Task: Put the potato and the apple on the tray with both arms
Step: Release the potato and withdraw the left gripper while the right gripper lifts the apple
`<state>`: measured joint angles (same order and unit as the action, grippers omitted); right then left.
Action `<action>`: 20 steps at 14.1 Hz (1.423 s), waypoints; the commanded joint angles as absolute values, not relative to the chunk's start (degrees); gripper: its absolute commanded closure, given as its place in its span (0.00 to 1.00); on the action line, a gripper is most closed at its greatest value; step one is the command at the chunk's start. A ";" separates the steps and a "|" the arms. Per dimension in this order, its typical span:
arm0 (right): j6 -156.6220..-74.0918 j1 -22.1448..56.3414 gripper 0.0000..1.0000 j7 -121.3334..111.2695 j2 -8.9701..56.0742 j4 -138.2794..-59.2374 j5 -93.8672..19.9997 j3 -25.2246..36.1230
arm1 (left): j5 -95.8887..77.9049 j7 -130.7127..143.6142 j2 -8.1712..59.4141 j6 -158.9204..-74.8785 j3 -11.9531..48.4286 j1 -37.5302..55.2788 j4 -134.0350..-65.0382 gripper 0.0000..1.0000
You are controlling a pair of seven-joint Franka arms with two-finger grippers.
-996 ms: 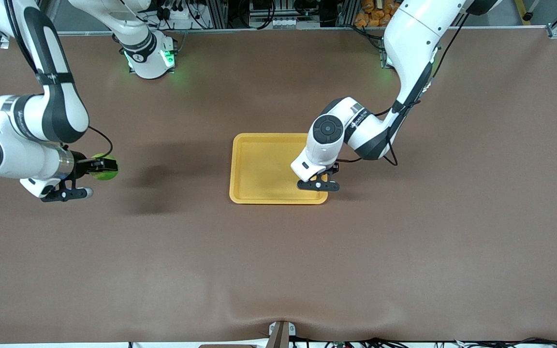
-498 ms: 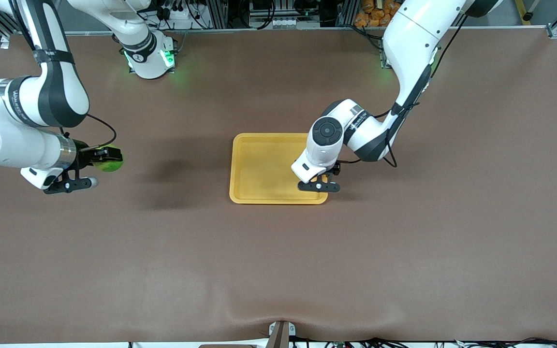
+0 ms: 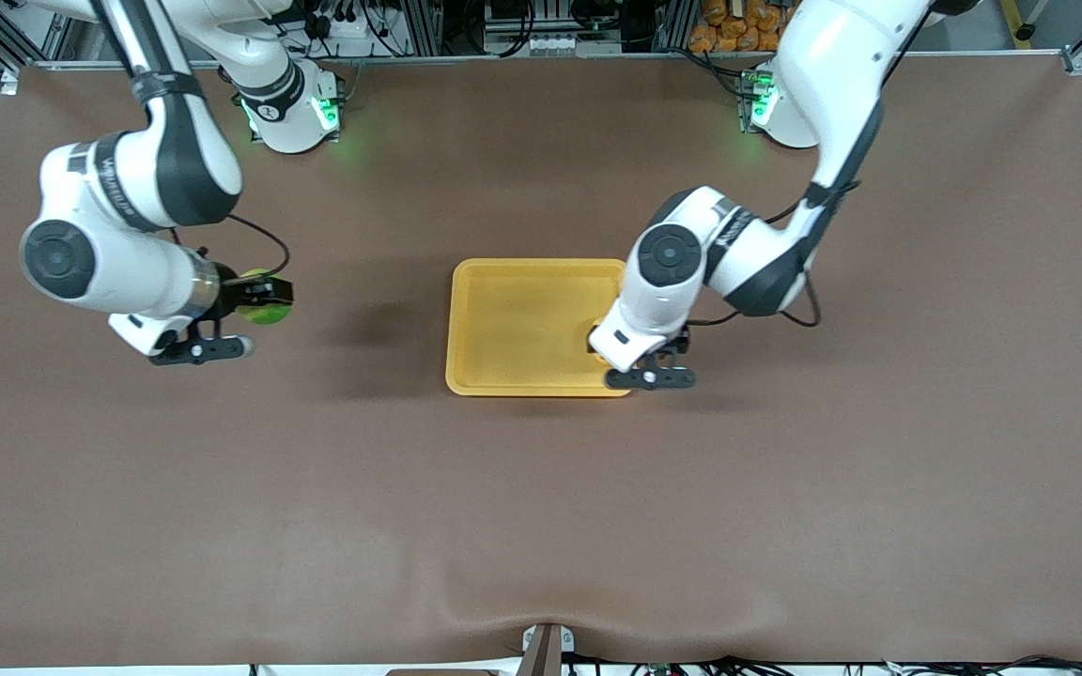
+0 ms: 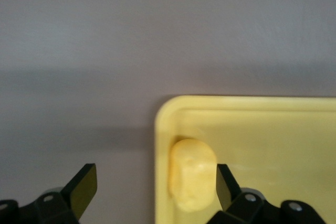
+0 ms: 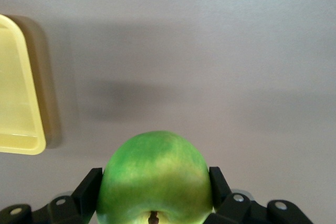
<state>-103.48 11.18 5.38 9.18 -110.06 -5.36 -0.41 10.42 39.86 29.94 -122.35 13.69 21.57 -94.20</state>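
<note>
The yellow-orange tray (image 3: pixel 513 324) lies mid-table. The lumpy yellow potato (image 4: pixel 192 181) rests in the tray (image 4: pixel 262 129), tight in the corner toward the left arm's end and nearer the front camera. My left gripper (image 4: pixel 155 188) hangs open above that corner, one finger beside the potato, the other outside the rim. In the front view the left gripper (image 3: pixel 621 355) hides the potato. My right gripper (image 3: pixel 257 299) is shut on the green apple (image 3: pixel 267 311), over bare table toward the right arm's end. The apple (image 5: pixel 157 179) fills the right gripper (image 5: pixel 155 187).
The brown table mat (image 3: pixel 541 526) stretches wide around the tray. The tray's edge (image 5: pixel 18 108) shows at the side of the right wrist view, a stretch of table away from the apple. Both arms' green-lit bases (image 3: pixel 292 113) stand along the table's back edge.
The left gripper opened and let go of the potato in the tray corner, then shifted slightly toward its own end. The right arm carried the apple closer to the tray.
</note>
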 commanded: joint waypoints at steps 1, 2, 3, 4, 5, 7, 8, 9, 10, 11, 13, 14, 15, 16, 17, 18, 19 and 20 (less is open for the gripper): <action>-104.06 13.52 1.00 9.30 8.61 -110.13 -5.80 0.00 | 11.08 35.45 28.30 -113.06 14.41 17.42 -88.35 0.00; -104.67 14.93 1.00 10.88 8.61 -110.13 -5.80 0.09 | 10.90 32.55 27.43 -110.33 14.59 15.40 -86.94 0.00; -105.20 15.99 1.00 12.99 8.79 -110.13 -5.80 0.00 | 10.64 29.82 26.46 -108.30 14.59 13.73 -86.49 0.00; -105.99 17.30 1.00 14.83 8.96 -110.13 -5.80 0.09 | 10.55 27.62 24.63 -107.59 14.50 11.80 -86.57 0.00; -106.69 18.53 1.00 16.59 9.23 -110.13 -5.80 0.09 | 10.55 24.99 23.39 -106.88 14.50 9.95 -86.66 0.00; -108.62 21.26 1.00 20.81 10.19 -110.21 -5.80 0.09 | 10.55 18.05 21.28 -104.34 14.59 6.43 -86.57 0.00; -109.68 22.66 1.00 22.92 10.80 -110.21 -5.80 0.09 | 10.46 15.84 20.05 -103.72 14.59 4.50 -86.57 0.00; -110.73 23.72 1.00 24.68 11.51 -110.21 -5.80 0.09 | 10.46 14.78 19.17 -102.84 14.59 3.18 -86.57 0.00; -111.96 24.69 1.00 26.18 12.04 -110.21 -5.80 0.09 | 9.94 14.68 17.94 -101.61 14.59 1.68 -86.57 0.00; -112.84 25.39 1.00 27.50 12.65 -110.21 -5.80 0.09 | 9.06 14.68 16.97 -100.47 14.59 0.36 -86.49 0.00; -114.78 27.15 1.00 30.04 13.79 -110.21 -5.80 0.09 | 8.26 14.59 14.95 -98.10 14.59 -1.84 -86.48 0.00; -115.83 28.03 1.00 31.45 14.49 -110.21 -5.80 0.09 | 8.26 14.33 13.98 -96.78 14.59 -2.45 -86.48 0.00; -116.97 28.99 1.00 33.03 14.94 -110.21 -5.80 0.09 | 8.26 14.33 12.84 -96.16 14.59 -2.98 -86.48 0.00; -117.94 29.87 1.00 34.61 15.64 -110.21 -5.80 0.09 | 8.26 14.24 11.79 -95.28 14.33 -3.16 -86.48 0.00; -119.08 30.75 1.00 35.76 16.34 -110.21 -5.80 0.09 | 8.26 13.54 10.39 -94.06 13.89 -3.16 -86.48 0.00; -120.48 31.46 1.00 37.16 17.22 -110.21 -5.80 0.09 | 8.26 13.45 9.50 -93.17 13.71 -3.69 -86.48 0.00; -121.80 32.25 1.00 38.66 18.01 -110.21 -5.80 0.09 | 8.35 13.27 8.10 -92.29 13.71 -4.82 -86.57 0.00; -122.95 32.95 1.00 39.63 18.80 -110.13 -5.80 0.09 | 8.35 12.92 7.48 -92.02 13.71 -5.36 -86.57 0.00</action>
